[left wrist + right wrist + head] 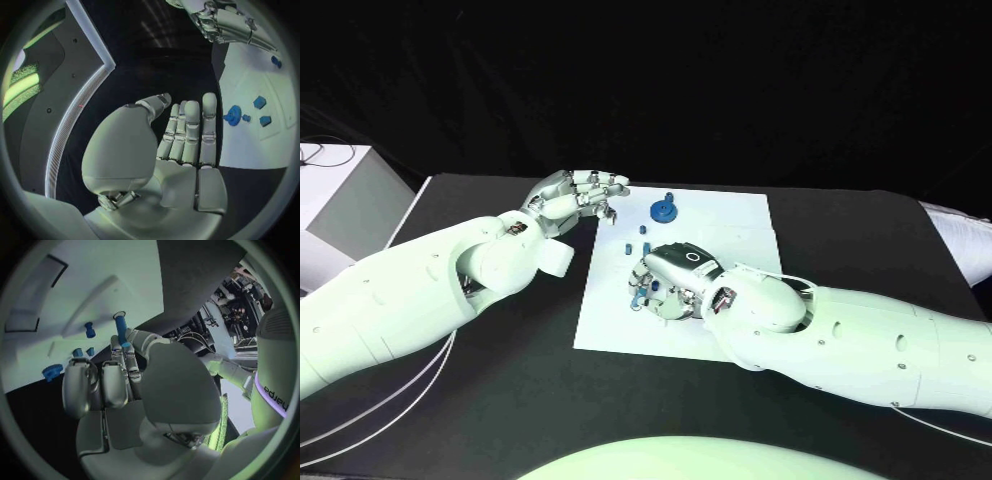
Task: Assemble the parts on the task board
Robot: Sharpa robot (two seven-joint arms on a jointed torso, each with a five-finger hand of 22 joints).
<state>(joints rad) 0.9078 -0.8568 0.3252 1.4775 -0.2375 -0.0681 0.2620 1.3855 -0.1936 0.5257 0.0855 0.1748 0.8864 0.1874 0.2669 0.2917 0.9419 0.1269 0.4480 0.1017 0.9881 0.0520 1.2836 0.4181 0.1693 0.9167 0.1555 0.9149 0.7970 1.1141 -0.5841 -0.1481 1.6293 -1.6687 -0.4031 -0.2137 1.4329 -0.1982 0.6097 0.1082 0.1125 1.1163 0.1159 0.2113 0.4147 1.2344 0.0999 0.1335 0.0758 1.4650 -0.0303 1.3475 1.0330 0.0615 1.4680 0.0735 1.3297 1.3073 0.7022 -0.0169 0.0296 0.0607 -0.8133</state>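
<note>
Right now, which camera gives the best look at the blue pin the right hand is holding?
The right wrist view: the blue pin stands clear between the right hand fingers, above the task board. In the head view the hand hides most of it.

the left arm comes in from the left side, its forearm angled up toward the middle of the table. the left hand (577, 198) hovers with its fingers (187, 127) straight, close together and empty, the thumb set a little apart. the right arm reaches in from the right side, its forearm lying low and pointing left. the right hand (672, 277) is turned palm down, its fingers (119, 365) curled, pinching a blue peg (120, 328) between thumb and fingers.
</note>
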